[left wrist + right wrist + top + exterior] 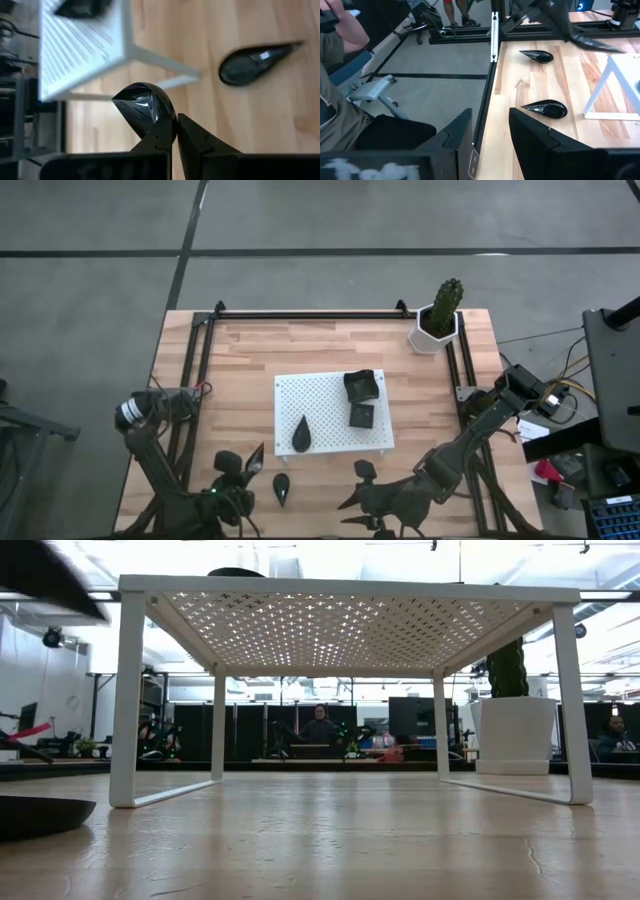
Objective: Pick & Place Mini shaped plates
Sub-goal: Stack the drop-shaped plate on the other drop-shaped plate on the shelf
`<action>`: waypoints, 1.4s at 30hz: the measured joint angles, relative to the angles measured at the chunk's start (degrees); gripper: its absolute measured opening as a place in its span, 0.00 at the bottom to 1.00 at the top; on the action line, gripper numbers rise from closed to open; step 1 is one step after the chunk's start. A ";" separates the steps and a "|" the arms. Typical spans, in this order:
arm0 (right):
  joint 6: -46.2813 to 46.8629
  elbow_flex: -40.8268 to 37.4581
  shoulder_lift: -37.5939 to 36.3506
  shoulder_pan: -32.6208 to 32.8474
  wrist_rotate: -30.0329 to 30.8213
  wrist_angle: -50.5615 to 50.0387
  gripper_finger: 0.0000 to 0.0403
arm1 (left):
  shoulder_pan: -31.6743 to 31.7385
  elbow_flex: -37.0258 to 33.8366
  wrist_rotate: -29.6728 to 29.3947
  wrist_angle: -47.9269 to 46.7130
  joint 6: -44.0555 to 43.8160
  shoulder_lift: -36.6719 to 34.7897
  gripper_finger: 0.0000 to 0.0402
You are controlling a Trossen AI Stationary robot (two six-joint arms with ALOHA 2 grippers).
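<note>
We see three small black plates on top of the white perforated board (320, 395) in the middle of the desk (250, 360): two square plates, one (361, 384) at the board's far right corner and one (361, 415) just nearer us, and a teardrop plate (301, 434) by the board's near edge. Another teardrop plate (282, 488) lies on the bare desk just off the board's near left corner, touching nothing. Another teardrop plate (145, 107) is pinched by its edge in the left pincer (236, 480), whose fingers (197, 137) are nearly together on it, lifted above the desk near the near edge, left of the loose one. The right pincer (365, 505) hangs at the near edge, right of the board's near side; its fingers (540, 137) stand partly open and hold nothing. A white pot with a cactus (440, 315) sits at the desk's far right corner.
</note>
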 joint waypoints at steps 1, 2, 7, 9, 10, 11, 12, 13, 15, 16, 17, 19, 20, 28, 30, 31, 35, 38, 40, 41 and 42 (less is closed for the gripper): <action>0.00 0.00 0.00 0.00 0.00 0.00 0.30 | 0.53 0.88 -0.94 -0.58 0.79 0.00 0.03; 0.00 0.00 0.00 -0.02 0.00 0.00 0.30 | 1.09 1.82 -1.67 -0.78 2.02 0.00 0.03; -0.13 0.00 0.00 0.00 0.00 -0.02 0.31 | 3.96 5.74 -4.93 -1.91 10.58 0.00 0.03; -0.15 -0.02 0.00 0.00 -0.01 -0.02 0.30 | 5.28 7.07 -6.46 -1.87 12.12 0.00 0.03; -0.15 -0.02 0.00 0.00 -0.02 -0.02 0.30 | 5.98 7.58 -7.52 -1.82 12.34 0.00 0.03; -0.15 -0.09 0.00 0.00 -0.02 -0.01 0.31 | 6.73 8.10 -8.22 -1.78 12.57 0.00 0.03; -0.15 -0.22 0.00 0.00 -0.01 -0.01 0.31 | 7.56 8.48 -8.75 -1.69 13.28 0.00 0.03; -0.15 -0.34 0.00 0.00 -0.02 -0.05 0.31 | 8.31 8.73 -9.29 -1.64 14.23 0.00 0.03; -0.14 -0.54 0.02 0.00 -0.02 -0.08 0.31 | 9.86 8.93 -9.52 -0.65 14.78 0.00 0.03; -0.04 -0.64 0.02 0.00 -0.02 -0.07 0.31 | 10.52 8.94 -9.48 0.45 15.48 0.00 0.03; 0.02 -0.75 0.02 0.00 -0.02 -0.04 0.31 | 11.14 8.95 -9.45 1.54 16.75 0.00 0.03; 0.02 -1.04 0.02 0.00 -0.02 -0.03 0.30 | 12.15 8.95 -9.22 3.47 20.18 0.02 0.03; 0.02 -1.14 0.02 0.00 -0.04 -0.07 0.31 | 12.53 8.95 -9.19 4.50 22.00 0.04 0.03; 0.02 -1.16 0.06 0.00 -0.04 0.00 0.30 | 15.37 8.95 -8.90 11.79 32.57 0.11 0.03; 0.02 -1.16 0.05 0.00 -0.04 0.01 0.31 | 15.92 8.95 -8.70 13.89 33.87 0.11 0.03; 0.02 -1.16 0.06 0.00 -0.04 0.00 0.30 | 16.16 8.95 -7.94 14.25 34.18 0.11 0.03; 0.03 -1.16 0.05 0.02 -0.05 0.00 0.31 | 16.93 8.35 -5.94 13.57 33.87 0.11 0.03; 0.04 -1.16 0.04 0.02 -0.11 -0.03 0.31 | 16.98 7.98 -6.36 12.86 33.42 0.11 0.03; 0.04 -1.18 0.05 0.02 -0.13 -0.02 0.30 | 16.96 7.95 -6.51 12.94 33.28 0.11 0.03; 0.04 -1.20 0.04 0.02 -0.13 -0.02 0.30 | 16.94 7.95 -6.53 12.95 33.15 0.11 0.03; 0.04 -1.20 0.07 0.02 -0.13 -0.02 0.31 | 16.89 7.95 -6.52 12.95 33.12 0.11 0.03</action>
